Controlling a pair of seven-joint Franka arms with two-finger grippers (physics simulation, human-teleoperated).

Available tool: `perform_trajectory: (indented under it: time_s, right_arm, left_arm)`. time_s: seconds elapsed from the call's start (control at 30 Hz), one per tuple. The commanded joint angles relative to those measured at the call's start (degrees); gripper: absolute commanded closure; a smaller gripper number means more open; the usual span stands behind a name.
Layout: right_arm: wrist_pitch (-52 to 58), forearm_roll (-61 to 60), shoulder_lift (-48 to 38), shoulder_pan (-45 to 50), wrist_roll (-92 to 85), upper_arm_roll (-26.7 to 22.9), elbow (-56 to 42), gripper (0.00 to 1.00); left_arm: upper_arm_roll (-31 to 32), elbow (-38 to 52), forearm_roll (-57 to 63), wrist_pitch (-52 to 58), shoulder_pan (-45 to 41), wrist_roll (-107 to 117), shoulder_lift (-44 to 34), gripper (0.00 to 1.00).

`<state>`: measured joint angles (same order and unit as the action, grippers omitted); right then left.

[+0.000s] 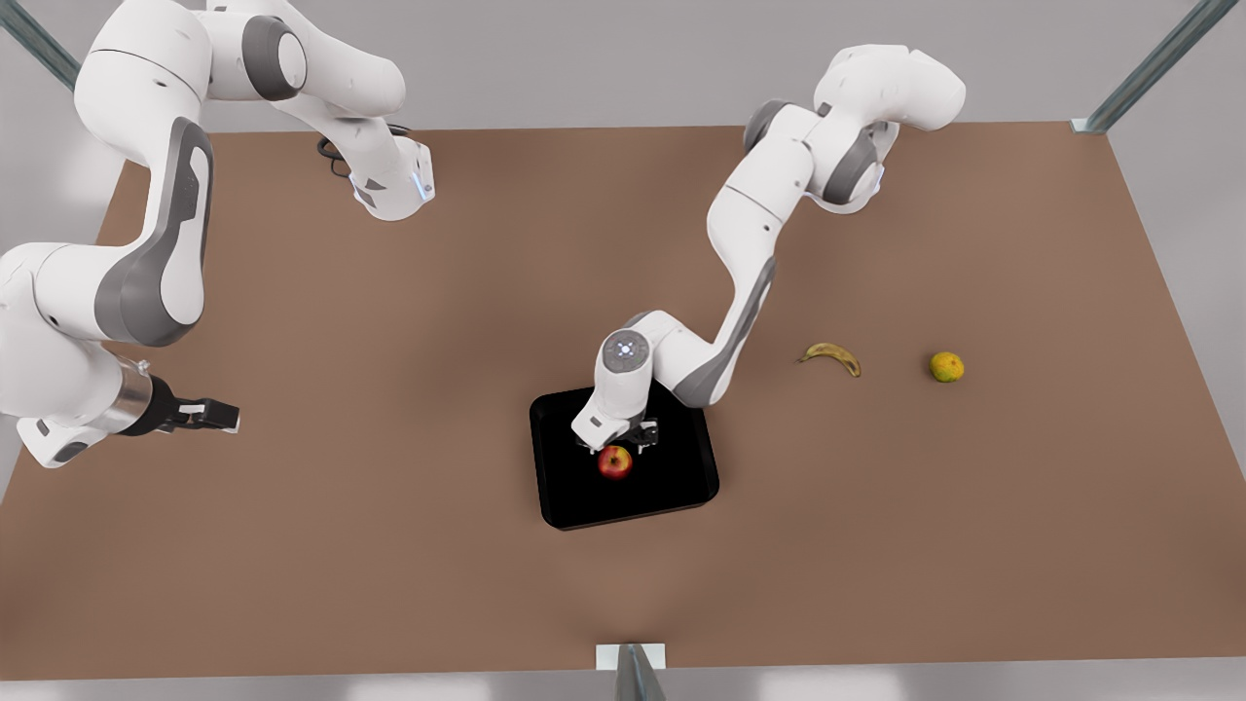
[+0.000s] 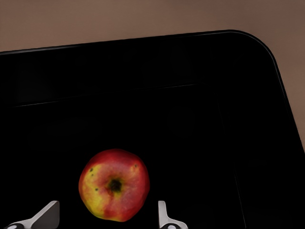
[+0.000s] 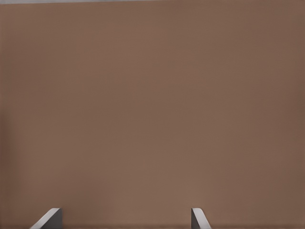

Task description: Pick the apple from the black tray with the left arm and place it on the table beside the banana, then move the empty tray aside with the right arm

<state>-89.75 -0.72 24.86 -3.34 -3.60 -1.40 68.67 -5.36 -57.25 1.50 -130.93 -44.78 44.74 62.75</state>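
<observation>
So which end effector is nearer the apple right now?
Left. The left end effector hangs over the apple, fingers open. The right end effector waits far off by the table's edge.

black tray (image 1: 681,487) partly behind left arm (image 1: 740,263), apple stem unclear

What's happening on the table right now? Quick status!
Left gripper open, poised over apple in black tray. Right gripper open, waiting at the front view's left. Banana on table; nothing blocking.

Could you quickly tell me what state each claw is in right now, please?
Left claw: open, fingers either side of the apple on the black tray.
Right claw: open, holding nothing, waiting over the table.
</observation>
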Motion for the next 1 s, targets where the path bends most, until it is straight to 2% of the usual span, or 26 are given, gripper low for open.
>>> perform_trajectory:
  time_s: [0.0,0.47,0.5,0.53,0.6,0.67,0.8,0.9,0.97]
  right_arm:
    - [0.02,0.02,-0.08,0.0,-0.09,0.0,-0.03,0.0]
    - [0.02,0.02,0.01,0.0,-0.09,0.09,-0.03,0.0]
    - [0.02,0.02,0.01,0.0,-0.09,0.09,-0.03,0.0]
    - [0.02,0.02,0.01,0.0,-0.09,0.0,-0.03,0.0]
    - [0.02,0.02,0.01,0.0,-0.09,0.09,-0.03,0.0]
    - [0.02,0.02,0.01,0.0,-0.09,0.09,-0.03,0.0]
    - [0.02,0.02,0.01,0.0,-0.09,0.0,-0.03,0.0]
    - [0.02,0.02,0.01,0.09,-0.09,0.09,-0.03,0.0]
    - [0.81,0.55,0.01,1.14,-0.35,0.09,0.06,0.0]
  left_arm:
    - [-0.17,0.04,0.43,-2.75,-0.04,8.08,0.62,0.0]
    - [-0.26,0.04,0.43,-6.44,0.04,8.34,2.11,0.0]
    - [-0.35,0.12,0.43,-6.44,0.04,8.25,2.11,0.06]
    - [-0.35,0.12,0.43,-6.44,0.04,8.25,2.2,0.17]
    - [-0.35,0.12,0.43,-6.44,0.04,8.25,2.29,0.25]
    - [-0.44,0.04,0.43,-5.74,0.04,8.17,1.85,0.28]
    - [0.18,0.21,-2.64,13.94,1.27,-2.02,-5.27,0.28]
    - [0.18,0.21,-9.06,31.6,5.75,-16.35,-12.04,0.28]
    - [0.18,0.21,-8.98,42.51,9.36,-25.49,-15.2,0.28]
